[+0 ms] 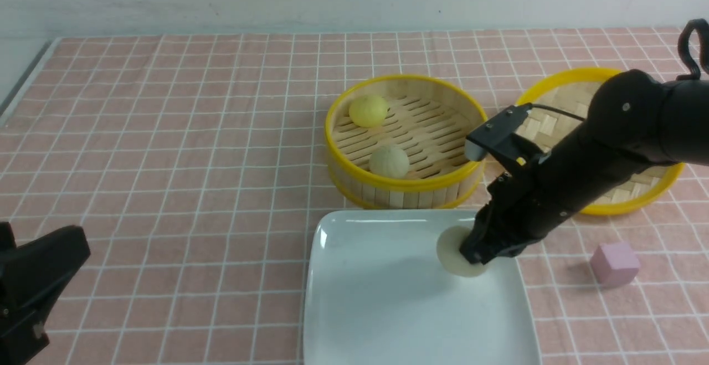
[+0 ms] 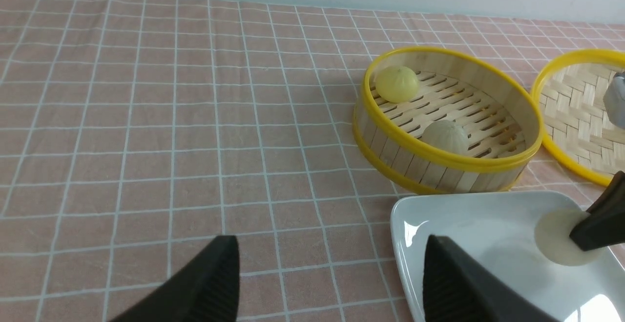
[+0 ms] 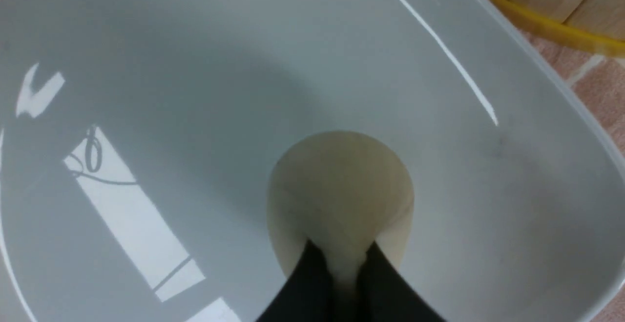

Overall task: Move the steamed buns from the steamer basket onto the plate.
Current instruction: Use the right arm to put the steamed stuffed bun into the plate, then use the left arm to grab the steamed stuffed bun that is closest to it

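Seen from the front: right tool (image 1: 475,255) lowered over the far right part of the white plate (image 1: 388,309), pinched on an off-white bun (image 1: 453,251) resting on the plate. Beyond the plate, just past its far edge, the steamer basket (image 1: 404,188) with a pale yellow bun (image 1: 368,111) at its far left and a beige bun (image 1: 389,162) toward its near wall. To the right, partly hidden behind the right arm, a shallow woven tray (image 1: 559,96); nearer and further right, a pink cube (image 1: 615,265) on the pink checked surface (image 1: 166,160). Left tool (image 1: 33,282) parked at the near left corner, away from everything. From the left wrist: left tool (image 2: 332,283) with its two dark fingers (image 2: 210,283) spread wide and nothing between them, basket (image 2: 439,170) and plate (image 2: 464,224) off to the right. From the right wrist: right tool (image 3: 344,275) with fingertips (image 3: 310,278) close together, clamped on a fold of the bun (image 3: 342,185), bun sitting on the glossy plate (image 3: 195,92).
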